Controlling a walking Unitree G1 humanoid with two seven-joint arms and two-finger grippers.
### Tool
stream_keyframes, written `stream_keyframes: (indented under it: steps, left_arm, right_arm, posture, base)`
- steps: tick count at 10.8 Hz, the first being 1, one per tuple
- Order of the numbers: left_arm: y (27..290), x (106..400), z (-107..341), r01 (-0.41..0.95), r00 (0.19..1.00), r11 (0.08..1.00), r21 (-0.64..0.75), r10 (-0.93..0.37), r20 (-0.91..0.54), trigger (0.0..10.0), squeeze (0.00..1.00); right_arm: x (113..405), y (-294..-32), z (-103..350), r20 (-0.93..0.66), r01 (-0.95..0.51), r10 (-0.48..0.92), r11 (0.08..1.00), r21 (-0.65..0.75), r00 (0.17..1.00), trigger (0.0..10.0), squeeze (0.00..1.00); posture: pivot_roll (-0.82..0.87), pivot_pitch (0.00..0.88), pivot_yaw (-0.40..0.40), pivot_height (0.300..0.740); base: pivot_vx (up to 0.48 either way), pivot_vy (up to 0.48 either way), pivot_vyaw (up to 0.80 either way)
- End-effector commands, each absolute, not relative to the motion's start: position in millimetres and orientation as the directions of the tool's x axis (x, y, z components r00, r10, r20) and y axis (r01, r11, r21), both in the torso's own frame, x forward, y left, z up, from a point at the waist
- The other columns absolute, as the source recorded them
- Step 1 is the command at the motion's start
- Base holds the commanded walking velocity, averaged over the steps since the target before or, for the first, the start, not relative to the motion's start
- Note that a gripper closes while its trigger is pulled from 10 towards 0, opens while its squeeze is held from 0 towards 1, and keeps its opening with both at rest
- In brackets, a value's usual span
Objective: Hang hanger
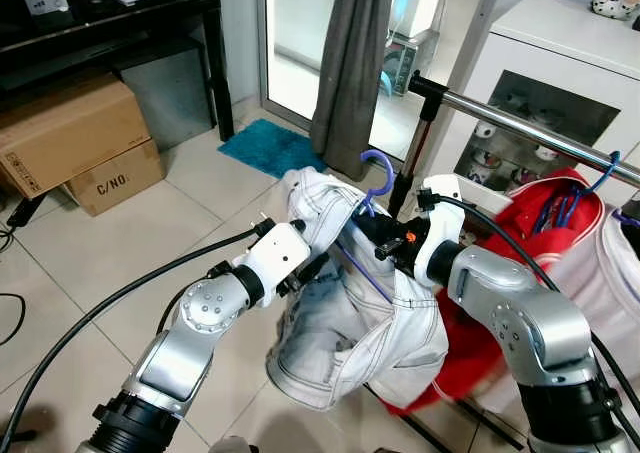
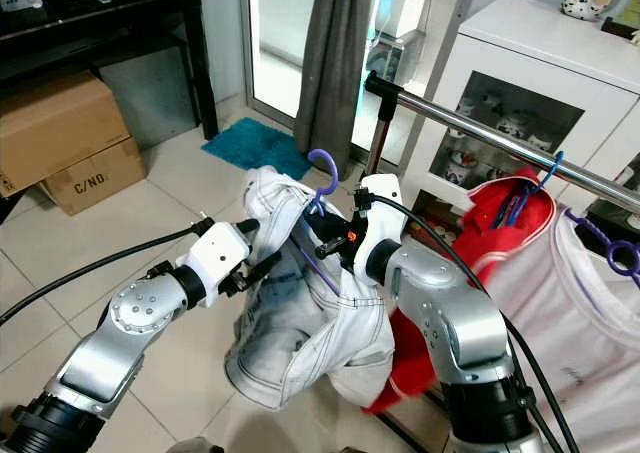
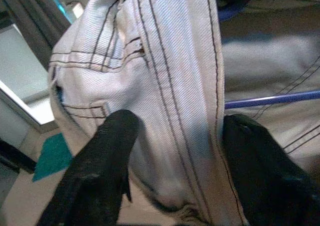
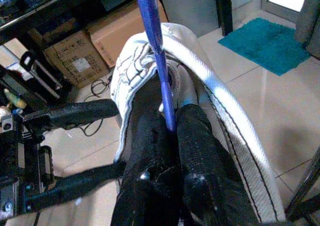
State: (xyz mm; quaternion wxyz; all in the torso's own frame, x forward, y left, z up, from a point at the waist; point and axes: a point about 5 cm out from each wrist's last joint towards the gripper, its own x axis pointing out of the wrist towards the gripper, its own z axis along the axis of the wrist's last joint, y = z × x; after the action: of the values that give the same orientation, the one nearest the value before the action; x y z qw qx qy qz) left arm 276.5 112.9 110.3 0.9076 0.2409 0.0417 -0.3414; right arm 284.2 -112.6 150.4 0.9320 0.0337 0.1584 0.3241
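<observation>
Purple hanger [image 1: 378,178] carries a pale denim garment [image 1: 350,313], held in the air in front of the robot, its hook just below and short of the near end of the chrome clothes rail [image 1: 530,123]. Right end effector [image 4: 167,117] clamped on the hanger's thin purple stem, fingers together around it, denim bunched just beside them. Left end effector [image 3: 175,151] at the garment's left side, fingers [image 3: 100,156] apart with a seamed fold of denim between them; whether they touch the cloth, cannot tell. Further along the rail hang a red garment [image 1: 530,213] on a blue hanger [image 1: 600,173] and a white one [image 2: 560,303] on another purple hanger [image 2: 620,253]. Behind: white cabinet [image 1: 560,63], grey curtain [image 1: 350,53]. Tiled floor [image 1: 120,253] with teal mat [image 1: 265,145], cardboard boxes [image 1: 70,143] at far left.
</observation>
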Motion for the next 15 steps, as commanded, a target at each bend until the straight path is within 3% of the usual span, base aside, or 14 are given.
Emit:
stream_keyframes:
  steps: [1, 6, 12, 14, 15]
  left_arm:
    - [115, 279, 112, 0.622, 0.776, 0.655, 0.429, -0.586, -0.232, 0.0, 0.0]
    - [133, 285, 116, 0.552, 0.829, 0.703, 0.449, -0.517, -0.212, 0.0, 0.0]
    - [131, 289, 118, 0.591, 0.802, 0.694, 0.41, -0.562, -0.204, 0.0, 0.0]
    - [112, 282, 120, 0.648, 0.745, 0.65, 0.397, -0.649, -0.154, 10.0, 0.0]
    - [111, 290, 127, 0.574, 0.777, 0.634, 0.518, -0.621, -0.102, 10.0, 1.0]
  right_arm:
    - [290, -117, 167, -0.213, -0.589, 0.608, 0.794, 0.15, 0.765, 0.0, 0.0]
    - [297, -120, 169, -0.205, -0.585, 0.603, 0.798, 0.149, 0.771, 0.0, 0.0]
    - [298, -127, 169, -0.193, -0.549, 0.569, 0.823, 0.148, 0.8, 0.0, 0.0]
    - [298, -126, 171, -0.188, -0.548, 0.567, 0.824, 0.148, 0.802, 0.0, 0.0]
    - [299, -125, 172, -0.182, -0.552, 0.574, 0.818, 0.161, 0.798, 0.0, 0.0]
  posture:
    - [0.02, 0.0, -0.076, 0.74]
    - [0.04, 0.0, -0.08, 0.74]
    - [0.02, 0.0, -0.048, 0.74]
    - [0.0, 0.0, -0.043, 0.74]
    - [0.0, 0.0, -0.044, 0.74]
  base:
    - [0.0, 0.0, 0.0]
    - [0.0, 0.0, 0.0]
    - [0.0, 0.0, 0.0]
    - [0.0, 0.0, 0.0]
    - [0.0, 0.0, 0.0]
